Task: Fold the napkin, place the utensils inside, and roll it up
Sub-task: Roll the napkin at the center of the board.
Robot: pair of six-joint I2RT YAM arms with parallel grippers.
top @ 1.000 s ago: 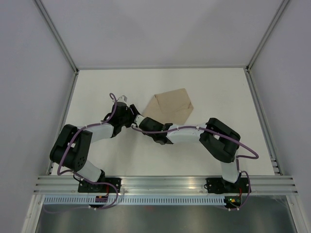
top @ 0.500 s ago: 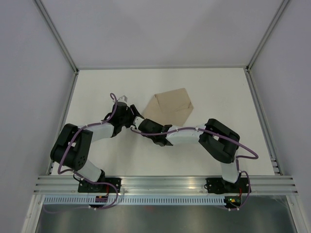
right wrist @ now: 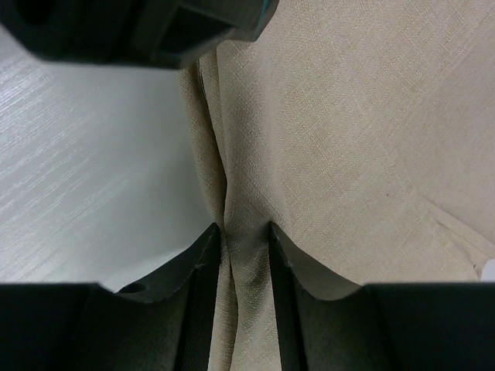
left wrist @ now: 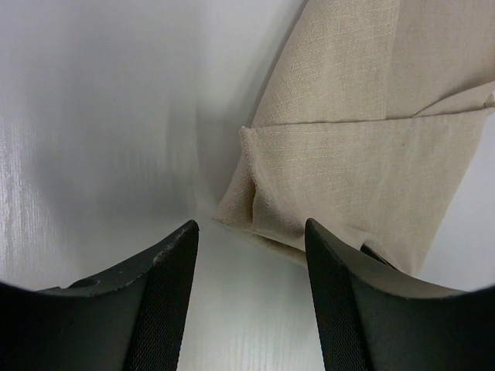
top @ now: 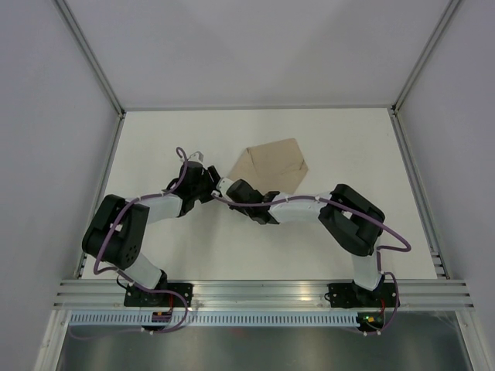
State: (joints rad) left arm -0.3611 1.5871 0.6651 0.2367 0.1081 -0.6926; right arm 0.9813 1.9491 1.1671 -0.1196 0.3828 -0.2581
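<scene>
Napkin folded mid-table; left edge in right gripper — jaws narrow, pinching cloth ridge. Left gripper wide, just off near-left corner. Tabletop stretches far, right.

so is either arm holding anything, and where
the right fingers pinch a fold at the edge of the napkin; the left fingers are open, holding nothing
</scene>
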